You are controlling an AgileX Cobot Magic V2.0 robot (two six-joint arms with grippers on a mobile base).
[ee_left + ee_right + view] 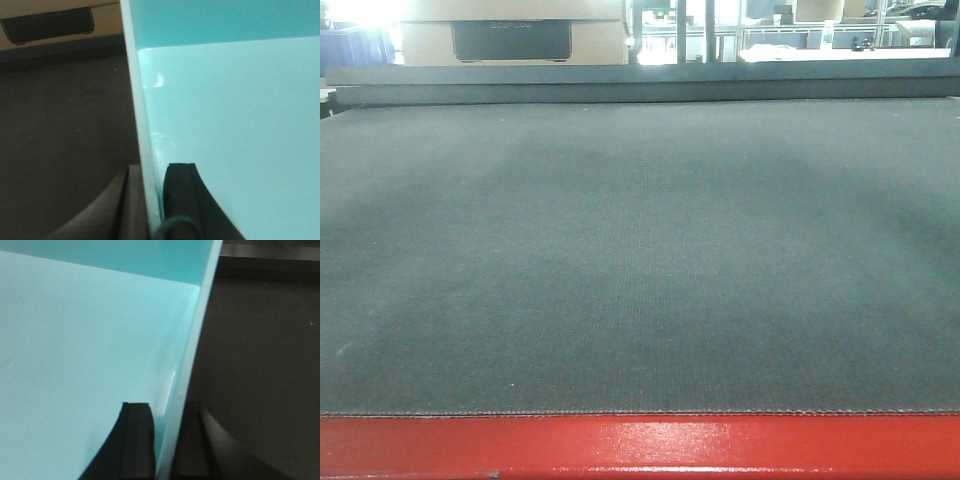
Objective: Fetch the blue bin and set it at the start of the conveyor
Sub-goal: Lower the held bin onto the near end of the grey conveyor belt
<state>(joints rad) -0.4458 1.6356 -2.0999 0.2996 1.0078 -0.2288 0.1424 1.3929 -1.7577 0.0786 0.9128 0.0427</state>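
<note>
Left pincer (152,172) straddles the left wall of the bin (225,125); right pincer (165,410) the right wall; belt (640,250) lies beyond both.

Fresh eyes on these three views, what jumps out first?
The light cyan smooth-walled plastic bin fills both wrist views, its thin wall pinched between the fingers of the left end effector and the right end effector. In the front view, the wide dark grey textured belt takes up nearly the whole picture, with a glossy red metal frame along the bottom edge.
</note>
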